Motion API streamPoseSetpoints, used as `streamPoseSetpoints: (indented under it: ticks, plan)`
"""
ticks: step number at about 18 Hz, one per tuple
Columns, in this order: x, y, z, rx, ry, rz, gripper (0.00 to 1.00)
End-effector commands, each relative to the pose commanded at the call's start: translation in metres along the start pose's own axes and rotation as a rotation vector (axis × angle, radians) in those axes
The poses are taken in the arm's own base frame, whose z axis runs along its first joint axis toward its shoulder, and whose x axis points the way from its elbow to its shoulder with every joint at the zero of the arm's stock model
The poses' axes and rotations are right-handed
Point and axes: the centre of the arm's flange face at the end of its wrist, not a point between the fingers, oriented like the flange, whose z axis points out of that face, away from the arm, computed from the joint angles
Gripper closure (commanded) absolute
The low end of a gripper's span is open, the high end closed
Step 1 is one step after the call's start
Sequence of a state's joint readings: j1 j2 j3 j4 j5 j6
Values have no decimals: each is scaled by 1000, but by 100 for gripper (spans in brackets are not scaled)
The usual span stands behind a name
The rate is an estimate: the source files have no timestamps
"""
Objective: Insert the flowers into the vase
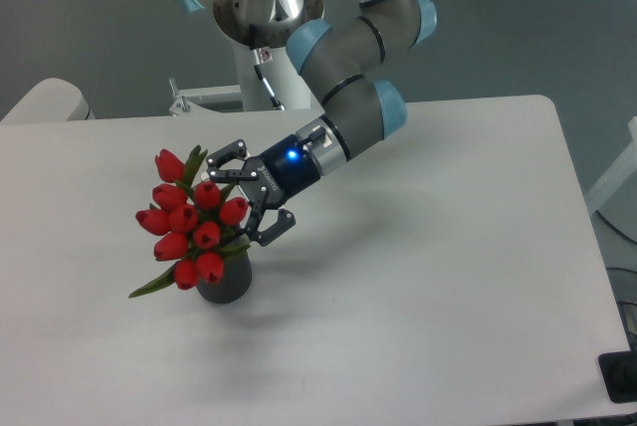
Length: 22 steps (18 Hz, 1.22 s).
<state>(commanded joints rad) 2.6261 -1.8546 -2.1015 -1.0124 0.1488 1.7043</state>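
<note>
The fixed camera looks down on a bunch of red tulip buds with green stems and leaves (pixel 189 227), standing in a small dark grey-black cylindrical vase (pixel 225 282) on the left part of the desk. The bunch leans to the left and spreads wider than the vase, hiding most of its top; one green leaf sticks out low on the left. The vase stands upright on the desk.

Just to the right of the flowers is the black two-finger gripper (pixel 245 194). Its fingers are spread wide and hold nothing; the far fingertip (pixel 217 162) lies close to the top buds and the near one (pixel 271 230) sits beside the lower stems, whether touching I cannot tell. A blue light glows on the gripper's body. Behind it the grey arm with light blue joint caps (pixel 343 68) rises to the far side of the scene.

The flat white desk with rounded corners (pixel 448 277) fills most of the view. Beyond it lies a dull grey-green floor (pixel 90 18). A white rounded object (pixel 45 100) shows at the far left edge.
</note>
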Motion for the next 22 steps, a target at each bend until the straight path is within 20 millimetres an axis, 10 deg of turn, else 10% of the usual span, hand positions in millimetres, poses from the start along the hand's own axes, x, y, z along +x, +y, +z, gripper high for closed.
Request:
streamPoseSetpoints:
  ticks: [8,22]
  plan:
    - [-16,-3,-40,19,-81,-10,0]
    - [-108,-59,-108,20,-188,-72,0]
